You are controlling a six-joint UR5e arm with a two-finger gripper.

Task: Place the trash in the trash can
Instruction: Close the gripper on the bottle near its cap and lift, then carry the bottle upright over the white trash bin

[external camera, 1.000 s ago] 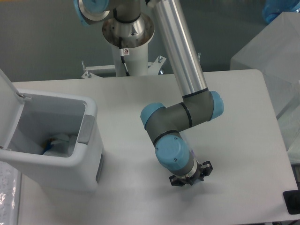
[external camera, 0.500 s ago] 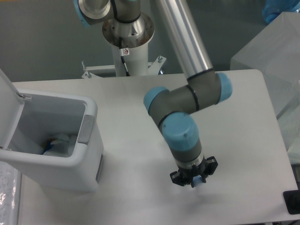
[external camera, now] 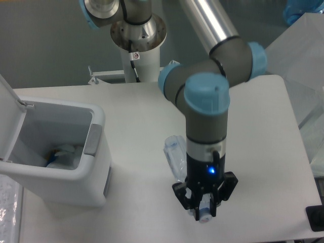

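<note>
claw (external camera: pixel 204 206) clenched on bottle (external camera: pixel 176 157) near cap, lower centre | judged light, crushable, slippery | bin (external camera: pixel 76 174) left

White table (external camera: pixel 136 109) with rounded corners, white bin (external camera: pixel 61 162) standing on its left part, lid open and grey tab on the rim, scraps inside, a black object (external camera: pixel 315 217) at the table's right front edge, only partly in view

One fixed camera looks down steeply from the near side at the desk (external camera: pixel 136 111), facing the arm's far base (external camera: pixel 137 35).
</note>
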